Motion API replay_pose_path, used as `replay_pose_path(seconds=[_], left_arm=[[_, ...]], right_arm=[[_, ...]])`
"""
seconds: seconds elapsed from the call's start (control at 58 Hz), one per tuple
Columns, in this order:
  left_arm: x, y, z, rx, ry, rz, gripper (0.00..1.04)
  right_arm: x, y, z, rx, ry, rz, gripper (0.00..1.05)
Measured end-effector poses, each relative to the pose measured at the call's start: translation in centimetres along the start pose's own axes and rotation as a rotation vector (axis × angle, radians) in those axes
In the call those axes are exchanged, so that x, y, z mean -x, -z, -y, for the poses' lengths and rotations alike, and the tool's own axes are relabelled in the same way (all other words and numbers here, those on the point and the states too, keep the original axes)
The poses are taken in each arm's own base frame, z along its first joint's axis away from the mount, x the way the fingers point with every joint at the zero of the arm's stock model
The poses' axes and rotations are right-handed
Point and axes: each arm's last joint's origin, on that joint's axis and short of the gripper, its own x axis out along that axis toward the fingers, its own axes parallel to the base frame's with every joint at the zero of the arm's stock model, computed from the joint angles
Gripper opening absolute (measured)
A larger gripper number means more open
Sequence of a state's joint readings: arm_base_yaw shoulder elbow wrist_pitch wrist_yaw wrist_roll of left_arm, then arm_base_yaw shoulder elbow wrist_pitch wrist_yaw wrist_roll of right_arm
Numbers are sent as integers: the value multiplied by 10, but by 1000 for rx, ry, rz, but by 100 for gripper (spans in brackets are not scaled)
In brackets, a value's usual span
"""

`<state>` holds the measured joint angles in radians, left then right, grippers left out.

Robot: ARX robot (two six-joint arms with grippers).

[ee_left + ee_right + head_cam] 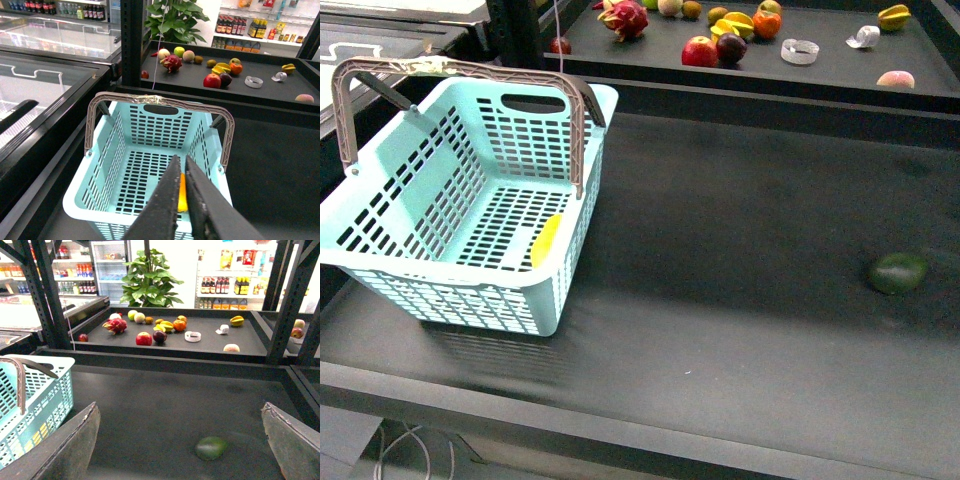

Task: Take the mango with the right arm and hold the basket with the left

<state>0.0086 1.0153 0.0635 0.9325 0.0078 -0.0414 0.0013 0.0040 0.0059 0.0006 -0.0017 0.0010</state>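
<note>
The light-blue basket (470, 215) stands on the dark table at the left with both grey-brown handles up. The yellow mango (546, 240) lies inside it against the right wall. In the left wrist view my left gripper (181, 165) hangs shut above the basket (150, 145), with nothing between its fingers; the mango (182, 195) shows just behind them. My right gripper (180, 412) is open over the bare table, and the basket (35, 400) sits off to one side of it. Neither arm appears in the front view.
A dark green oval fruit (898, 272) lies on the table at the right and shows ahead of the right fingers (210, 447). A raised back shelf (840, 70) carries several fruits and a tape roll. Black frame posts (290, 300) flank the shelf.
</note>
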Motion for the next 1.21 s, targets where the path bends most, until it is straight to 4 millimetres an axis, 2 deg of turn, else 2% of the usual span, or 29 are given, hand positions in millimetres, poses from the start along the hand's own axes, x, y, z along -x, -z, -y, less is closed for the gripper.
replay_pose_path(seconds=[0.034, 0.621, 1.207], left_arm=[[5, -1, 1, -12, 4, 6, 2], [45, -11, 2, -33, 1, 41, 2], [61, -11, 2, -34, 1, 43, 2]], right_arm=[[0, 0, 0, 0, 0, 0, 96], [0, 0, 0, 0, 0, 0, 96], [0, 0, 0, 0, 0, 0, 96]])
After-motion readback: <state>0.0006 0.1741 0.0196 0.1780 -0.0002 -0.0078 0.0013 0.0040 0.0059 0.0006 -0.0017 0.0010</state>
